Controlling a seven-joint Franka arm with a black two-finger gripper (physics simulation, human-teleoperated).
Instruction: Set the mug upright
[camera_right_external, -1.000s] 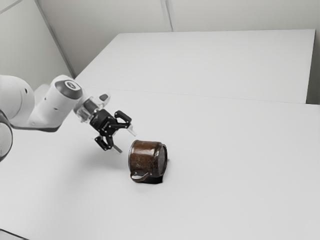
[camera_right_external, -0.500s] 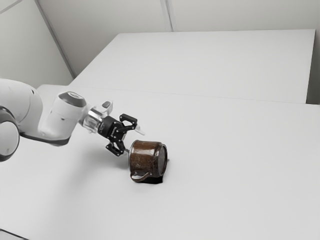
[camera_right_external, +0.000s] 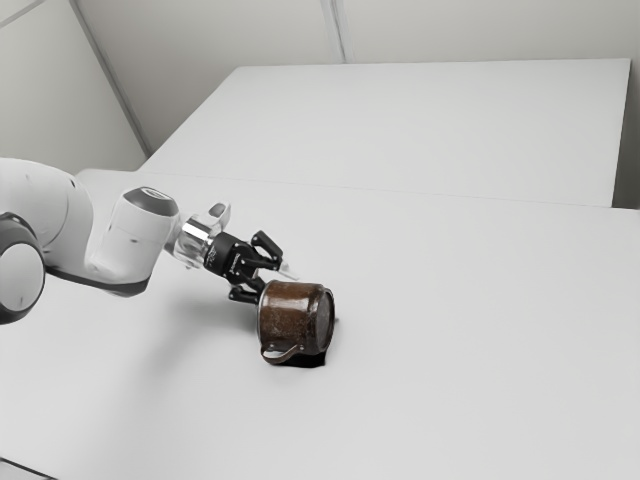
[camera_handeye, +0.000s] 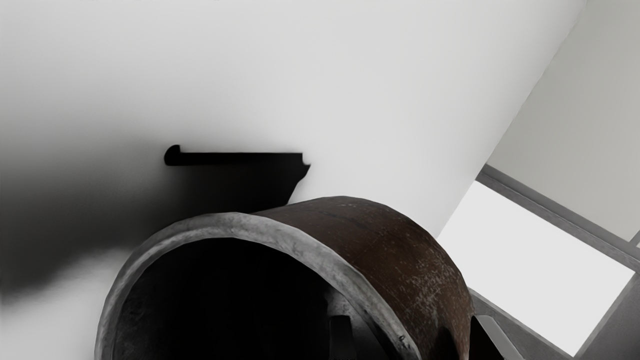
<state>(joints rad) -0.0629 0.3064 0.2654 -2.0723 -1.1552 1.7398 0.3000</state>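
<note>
The brown, worn metal mug (camera_right_external: 292, 316) lies on its side on the white table (camera_right_external: 450, 330), its mouth toward the arm, its base toward the exterior view's right, and its handle low on the near side. At the mouth's upper rim is my gripper (camera_right_external: 276, 282), tilted downward, one finger above the mug and the other partly hidden by it. In the wrist view the mug (camera_handeye: 415, 265) shows its grey rim and dark interior. My gripper (camera_handeye: 418, 330) stands open astride the wall, one finger inside the mouth and one outside.
A dark shadow lies on the table beside the mug in the wrist view. Behind the table, a second white surface (camera_right_external: 420, 130) stands before pale walls. A dark edge (camera_right_external: 25, 468) crosses the exterior view's lower left corner.
My hand has moved toward the exterior view's right and slightly down, bringing its fingers from short of the mug to around its rim wall. The mug has not moved.
</note>
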